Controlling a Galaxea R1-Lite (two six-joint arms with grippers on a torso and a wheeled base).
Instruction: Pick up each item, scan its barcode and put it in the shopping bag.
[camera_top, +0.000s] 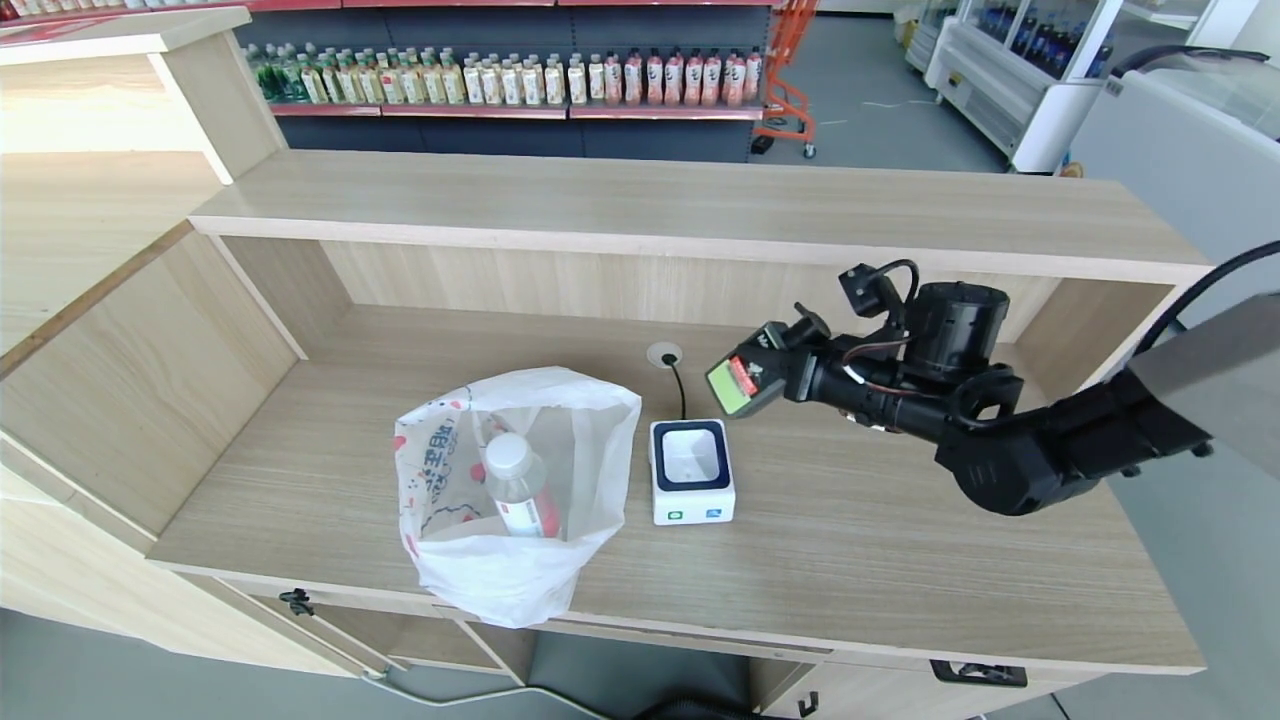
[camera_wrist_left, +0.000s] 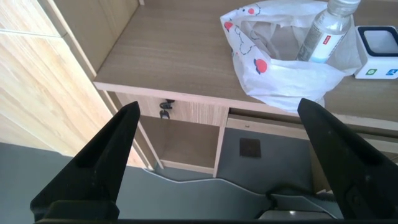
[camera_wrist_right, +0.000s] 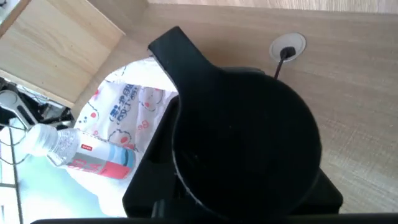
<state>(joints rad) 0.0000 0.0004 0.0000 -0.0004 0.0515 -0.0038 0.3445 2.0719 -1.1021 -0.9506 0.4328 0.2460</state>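
Observation:
My right gripper hangs above the counter, just right of and higher than the white scanner, shut on a dark item with a green and red face. From the right wrist that item looks round and black, with one finger along it. The white shopping bag stands open left of the scanner with a clear bottle upright inside. My left gripper is open and holds nothing. It is raised in front of the counter, facing the bag, the bottle and the scanner.
The scanner's black cable runs back to a round port in the counter. A raised wooden ledge borders the back, and side walls close in the left and right. A keyed drawer sits under the front edge.

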